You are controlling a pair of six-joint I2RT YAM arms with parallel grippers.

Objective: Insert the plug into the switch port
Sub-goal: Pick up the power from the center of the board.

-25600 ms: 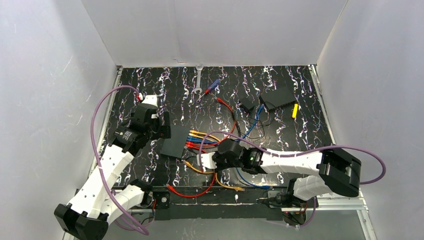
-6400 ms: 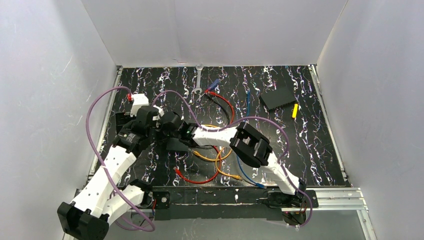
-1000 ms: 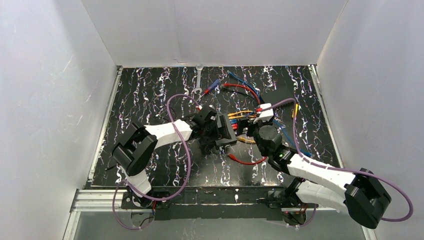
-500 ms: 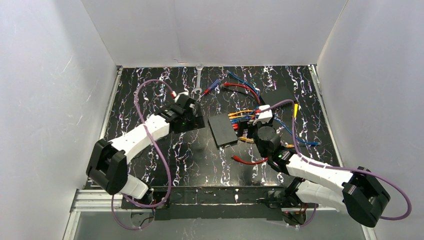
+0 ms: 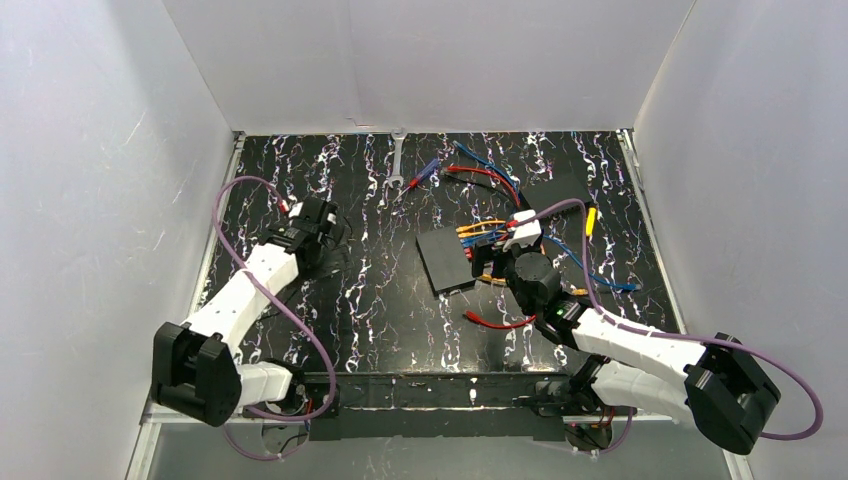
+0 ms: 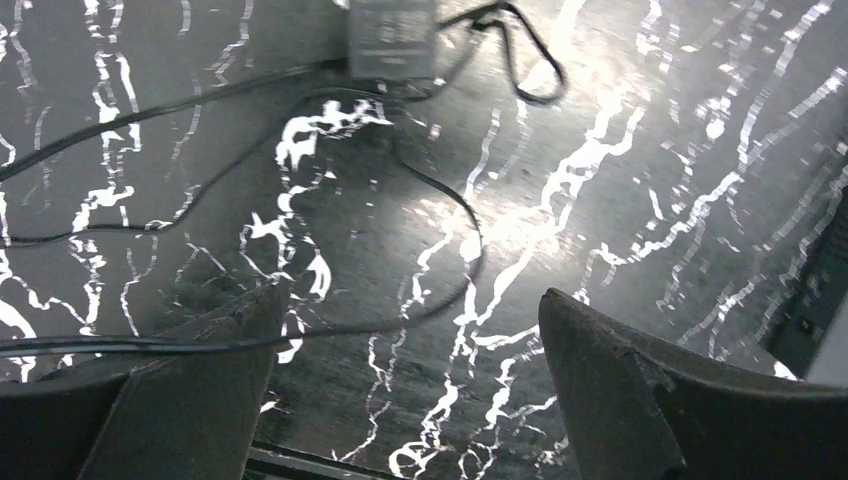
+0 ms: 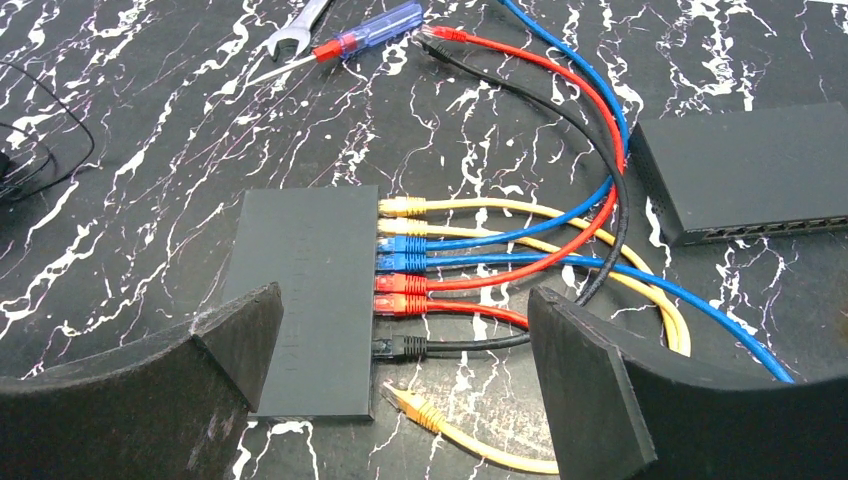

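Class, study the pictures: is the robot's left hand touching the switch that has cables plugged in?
Apart. The top view shows the left hand well left of the switch, with a stretch of bare table between them.

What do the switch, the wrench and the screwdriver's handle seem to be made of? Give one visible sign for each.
The switch looks like matte black plastic or painted metal: its top is dull and even, with no glare. The wrench looks like bare metal: it is silvery with a bright sheen. The screwdriver handle looks like glossy clear plastic, blue with a red collar: it seems see-through.
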